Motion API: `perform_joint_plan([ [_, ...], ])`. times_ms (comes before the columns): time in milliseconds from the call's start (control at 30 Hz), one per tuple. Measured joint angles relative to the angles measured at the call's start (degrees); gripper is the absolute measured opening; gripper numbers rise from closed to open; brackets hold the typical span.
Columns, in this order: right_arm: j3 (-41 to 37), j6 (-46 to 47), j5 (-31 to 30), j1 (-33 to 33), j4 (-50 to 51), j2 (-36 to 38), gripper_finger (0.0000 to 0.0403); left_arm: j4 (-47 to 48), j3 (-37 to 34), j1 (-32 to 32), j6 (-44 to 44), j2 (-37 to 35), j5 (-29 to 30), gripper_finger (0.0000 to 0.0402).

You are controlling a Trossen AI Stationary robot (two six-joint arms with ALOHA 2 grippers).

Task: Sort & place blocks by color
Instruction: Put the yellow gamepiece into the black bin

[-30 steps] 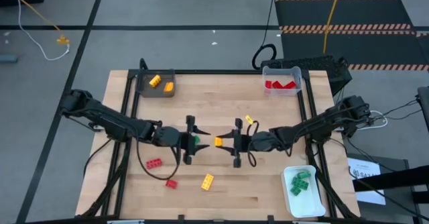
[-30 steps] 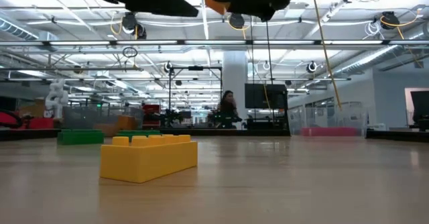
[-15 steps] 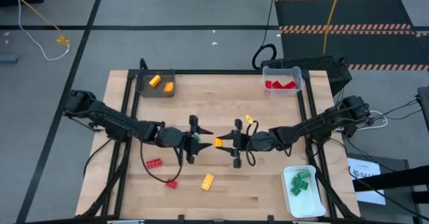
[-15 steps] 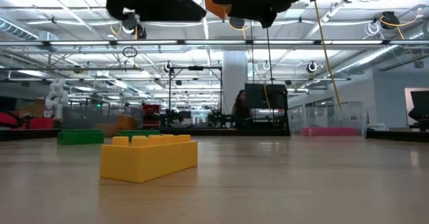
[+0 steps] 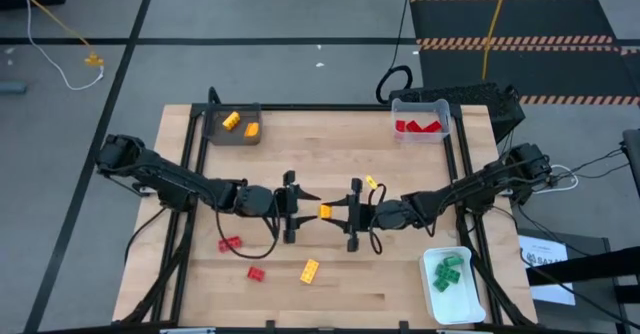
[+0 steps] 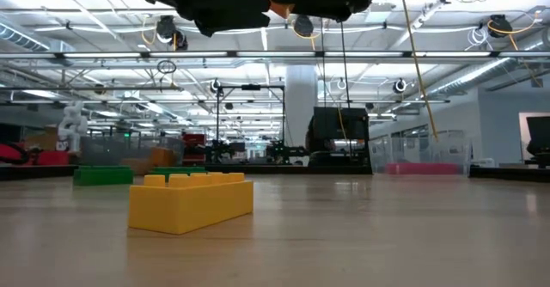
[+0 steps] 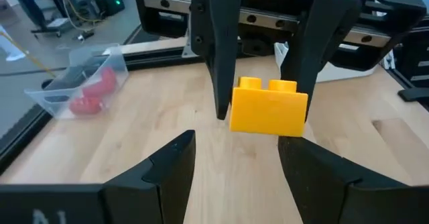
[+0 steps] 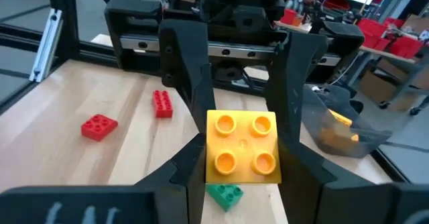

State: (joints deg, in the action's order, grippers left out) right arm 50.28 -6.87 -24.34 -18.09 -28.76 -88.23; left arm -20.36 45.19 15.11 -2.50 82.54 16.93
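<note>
A yellow-orange block with four studs hangs above the table's middle, my right gripper shut on it. My left gripper faces it from the table's left, open. Its fingertips stand just short of the block's near end, and no touch shows. A green block lies on the table under my left gripper. Loose blocks lie on the table nearer the front: two red and one yellow. My right gripper pinches the yellow-orange block by two opposite sides between its two fingers. The fingers come level from the table's right. The block sits tilted, its studs leaning toward my right gripper, lifted clear of the table.
A dark grey tray with yellow blocks stands at the back left. A clear tray with red blocks is at the back right. A white tray with green blocks is at the front right. Black rails run along the table's sides.
My left gripper has moved a little toward the table's right, closer to the held block, and has rolled about its own axis. It now covers the green block in the high view. My right gripper and the yellow-orange block have kept still.
</note>
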Motion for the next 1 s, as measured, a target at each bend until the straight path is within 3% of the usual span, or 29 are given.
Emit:
perform_joint_plan([
  [200,-0.04,-3.28,-1.24,-0.65,1.40,-0.07,0.0124,2.01,0.04,-0.03,2.43,0.00,-5.07,0.0216],
  [533,-0.07,-6.01,-5.05,-1.13,7.35,-0.11,0.0124,3.55,0.20,-0.42,5.34,-1.66,-5.35,0.0216],
  [667,-0.09,-6.75,-7.54,-1.16,6.98,-0.09,0.0124,1.84,0.17,-2.14,18.50,-2.09,-5.24,0.0216],
  [767,-0.09,-7.85,-9.07,-1.42,7.05,-0.09,0.0124,1.94,0.17,-4.22,30.88,-2.10,-8.72,0.0216],
  [1000,-0.09,-20.07,-21.39,-4.64,6.73,-0.09,0.0124,2.29,0.11,-6.63,41.03,-1.00,-7.79,0.0216],
])
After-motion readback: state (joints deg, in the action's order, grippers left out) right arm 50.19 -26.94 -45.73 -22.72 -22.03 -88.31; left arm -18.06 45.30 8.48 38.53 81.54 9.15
